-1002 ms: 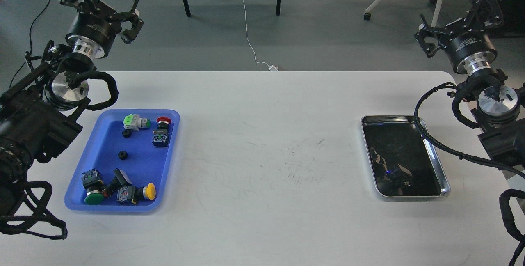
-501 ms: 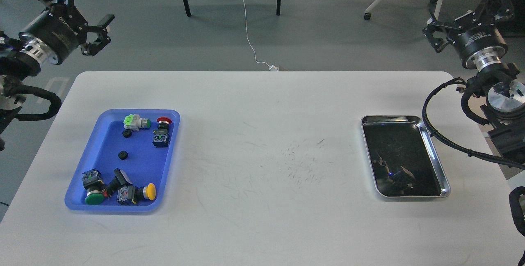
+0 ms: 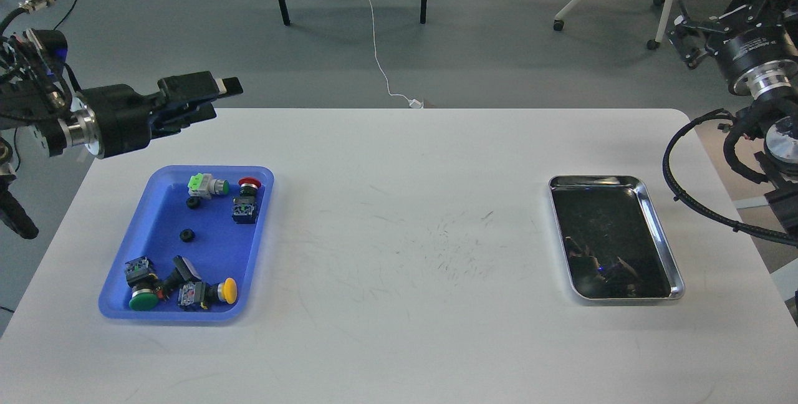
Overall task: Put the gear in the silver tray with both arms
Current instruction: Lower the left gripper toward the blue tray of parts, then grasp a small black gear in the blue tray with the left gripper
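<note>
Table filled most of the view. Plastic tray sat on its left side, steel tray on its right side, well apart, bare tabletop between them. Inside plastic tray: two push buttons at the far end, two small gears near the middle, a cluster of more buttons at the near end. Left gripper hung behind the plastic tray, over the table's far-left edge. Right gripper was off the far-right corner, behind the steel tray.

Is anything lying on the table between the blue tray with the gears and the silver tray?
Nothing visible. The white table between the blue tray and the silver tray shows only scuff marks, and the silver tray holds nothing.
</note>
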Available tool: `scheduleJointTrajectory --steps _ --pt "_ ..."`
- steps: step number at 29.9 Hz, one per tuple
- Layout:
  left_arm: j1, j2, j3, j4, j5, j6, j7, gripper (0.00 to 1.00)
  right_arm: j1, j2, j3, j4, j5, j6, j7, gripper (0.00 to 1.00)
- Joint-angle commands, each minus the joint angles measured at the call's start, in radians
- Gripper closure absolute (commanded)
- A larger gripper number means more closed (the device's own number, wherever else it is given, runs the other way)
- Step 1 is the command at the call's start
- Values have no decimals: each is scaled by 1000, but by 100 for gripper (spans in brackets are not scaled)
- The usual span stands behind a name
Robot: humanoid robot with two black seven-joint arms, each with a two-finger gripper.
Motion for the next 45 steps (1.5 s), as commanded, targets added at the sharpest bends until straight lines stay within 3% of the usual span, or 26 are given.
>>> scheduleJointTrajectory --steps 1,8,13,22,31,39,45 --pt "19 13 1 -18 175 2 0 8 -1 -30 1 34 0 0 -1 0" --pt "33 19 74 -15 478 -1 -3 8 -53 -61 5 121 0 0 -1 0" --pt "35 -1 157 -4 526 5 -3 15 -88 -50 27 129 3 0 5 0" --pt "33 -85 340 135 596 129 14 22 -170 -22 58 131 3 0 28 0" --pt "33 -117 344 234 595 130 20 24 -199 -22 78 155 6 0 42 0" --pt "35 -136 346 240 590 132 20 27 -204 -16 79 160 6 0 42 0" --pt "50 -136 346 247 585 130 20 41 -205 -16 81 160 6 0 42 0"
